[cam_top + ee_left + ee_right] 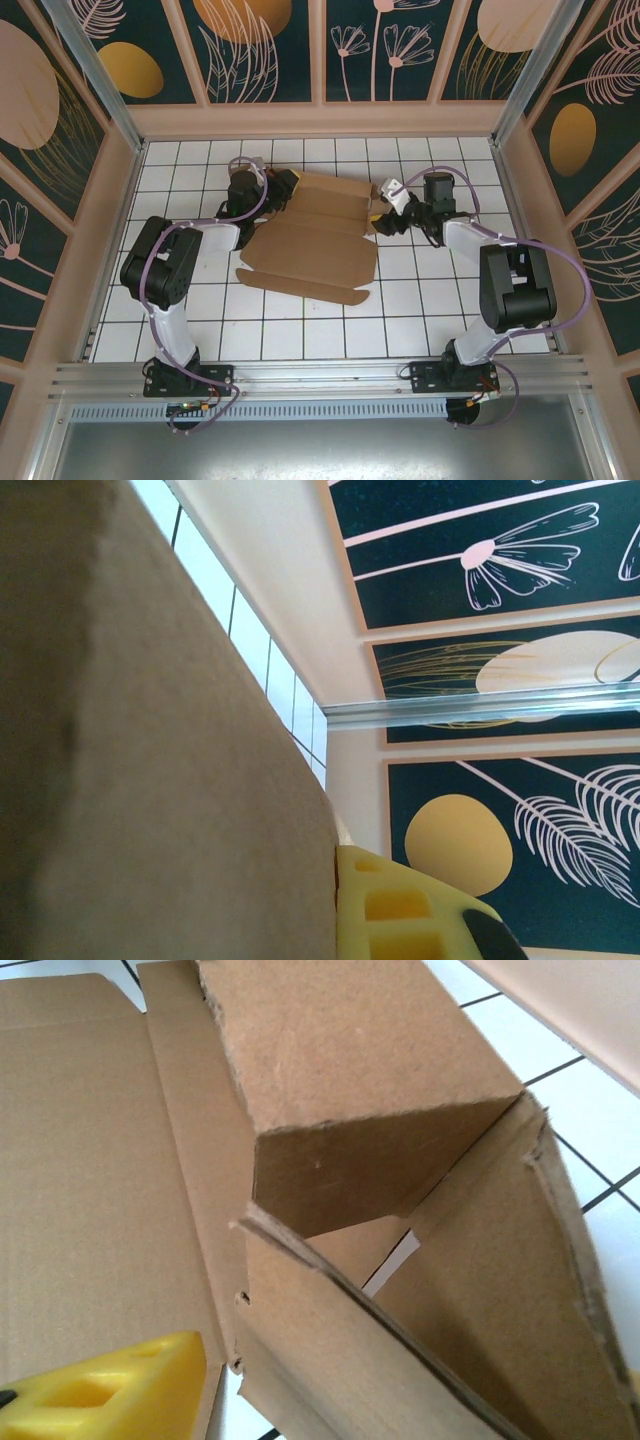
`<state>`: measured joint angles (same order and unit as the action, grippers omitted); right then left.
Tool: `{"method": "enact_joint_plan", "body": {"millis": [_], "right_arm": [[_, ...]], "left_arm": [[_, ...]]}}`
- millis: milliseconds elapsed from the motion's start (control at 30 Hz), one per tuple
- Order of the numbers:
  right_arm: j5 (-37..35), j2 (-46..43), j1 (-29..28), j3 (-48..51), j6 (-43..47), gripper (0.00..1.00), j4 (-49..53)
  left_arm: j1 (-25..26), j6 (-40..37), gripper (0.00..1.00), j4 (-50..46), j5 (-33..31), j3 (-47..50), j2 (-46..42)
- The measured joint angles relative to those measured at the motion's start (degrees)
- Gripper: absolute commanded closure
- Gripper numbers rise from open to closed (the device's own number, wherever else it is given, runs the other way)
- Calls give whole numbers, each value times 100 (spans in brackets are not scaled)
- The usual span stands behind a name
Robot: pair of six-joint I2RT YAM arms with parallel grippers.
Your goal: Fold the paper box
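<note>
The paper box (310,245) is a brown cardboard sheet, partly folded, lying on the white tiled table (420,300). My left gripper (272,190) is at its far left corner. In the left wrist view the cardboard (150,780) presses flat against a yellow finger (400,910), and the left gripper (335,900) is shut on that flap. My right gripper (383,218) is at the sheet's right edge. In the right wrist view it (370,1400) stands open around raised side flaps (360,1060). Its one visible yellow finger (100,1390) sits clear of the cardboard, over the flat panel (90,1160).
Patterned walls (320,40) with aluminium posts (90,70) close in the table at the back and both sides. A metal rail (320,380) carrying the arm bases runs along the near edge. Bare tiles lie in front of the box.
</note>
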<state>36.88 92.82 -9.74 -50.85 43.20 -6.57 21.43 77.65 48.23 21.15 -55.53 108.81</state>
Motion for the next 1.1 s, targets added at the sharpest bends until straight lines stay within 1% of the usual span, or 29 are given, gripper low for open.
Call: {"method": "enact_joint_plan", "body": {"millis": [267,500,600,700,867,1100], "right_arm": [[79,201,-17,-343,160,45,417],[76,199,-304,-341,166,46,619],[59,146,-319,-251,87,46,568],[-164,118,-422,-201,-44,43,492],[-916,146,-695,-142,-413,39,160],[-1473,151,-765,426,-1327,39,-844]], "left_arm": [[-13,-2,100,-26,98,-133,87],[-17,-2,100,-50,142,-181,118],[-22,-2,100,-50,146,-181,118],[-24,0,100,-50,155,-181,118],[-55,0,100,-48,114,-181,118],[-52,2,100,-46,96,-181,118]]}}
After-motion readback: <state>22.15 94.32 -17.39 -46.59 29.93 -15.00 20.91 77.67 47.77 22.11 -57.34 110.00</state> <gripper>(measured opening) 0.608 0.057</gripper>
